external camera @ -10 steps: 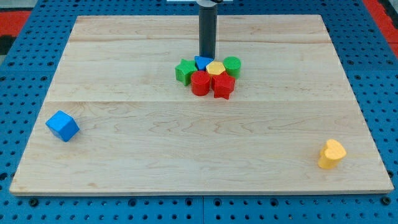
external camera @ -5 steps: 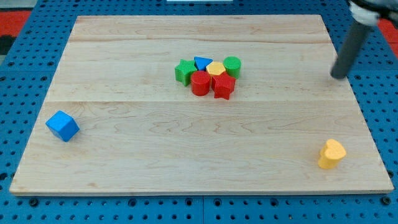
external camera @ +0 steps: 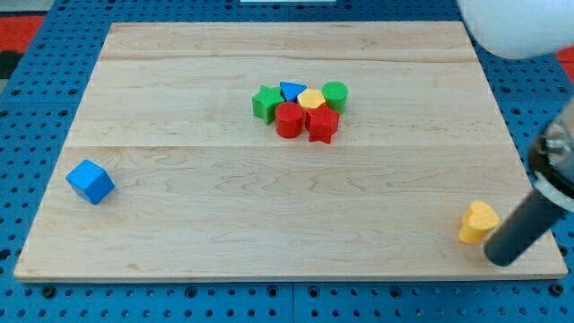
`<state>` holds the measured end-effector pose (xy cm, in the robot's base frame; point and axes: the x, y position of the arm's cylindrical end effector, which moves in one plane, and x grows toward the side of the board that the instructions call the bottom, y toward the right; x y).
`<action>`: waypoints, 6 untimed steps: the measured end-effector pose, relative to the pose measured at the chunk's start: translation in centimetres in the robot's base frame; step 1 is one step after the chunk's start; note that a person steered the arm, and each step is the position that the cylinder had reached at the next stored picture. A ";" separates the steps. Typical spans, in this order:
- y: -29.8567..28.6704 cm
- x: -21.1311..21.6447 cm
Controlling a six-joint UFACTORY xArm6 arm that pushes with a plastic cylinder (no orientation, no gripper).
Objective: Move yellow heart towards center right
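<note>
My tip [external camera: 499, 259] ends a smooth, dark grey round rod, blurred, under a pale rounded housing [external camera: 525, 27]

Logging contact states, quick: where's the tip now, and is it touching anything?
My tip: no gripper, holds nothing; at the yellow heart, on its lower right; contact cannot be told.

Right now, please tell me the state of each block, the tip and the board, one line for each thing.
yellow heart: alone near the view's bottom right corner, my tip beside it.
my tip: just to the view's lower right of the yellow heart; contact unclear.
blue cube: alone at the view's left.
green star, blue triangle, yellow hexagon, green cylinder, red cylinder, red star: packed in one cluster.
wooden board: flat.
</note>
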<state>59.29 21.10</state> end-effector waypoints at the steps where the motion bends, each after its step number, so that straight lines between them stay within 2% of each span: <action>1: -3.1 -1.6; 2: -3.2 -3.1; 5: 0.5 -3.7; 6: 0.9 -5.4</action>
<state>53.91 21.96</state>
